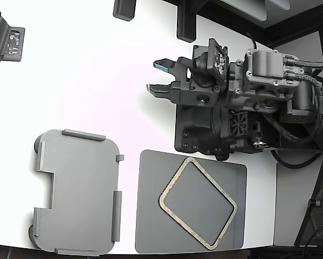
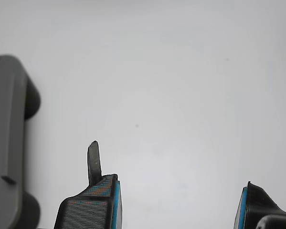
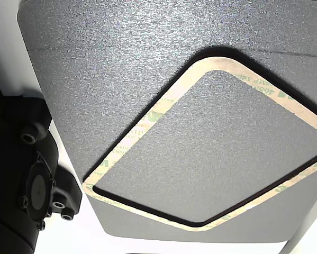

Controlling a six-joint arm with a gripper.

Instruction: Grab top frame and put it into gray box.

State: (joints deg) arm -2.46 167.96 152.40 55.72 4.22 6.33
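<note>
The top frame (image 1: 198,204) lay flat and turned askew on the dark gray mat (image 1: 150,216), untouched; the other view cut off its far corner. Beside the mat, toward the exterior view's left, sat the gray box (image 1: 77,191), its near edge cropped and only one end showing in the wrist view. Beyond the mat, the gripper (image 1: 160,77) hung over the bare white table (image 1: 86,81), jaws apart, holding nothing.

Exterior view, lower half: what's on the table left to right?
Gray box → dark gray mat with the top frame lying tilted on it. The gripper hovers open above, over bare table.
</note>
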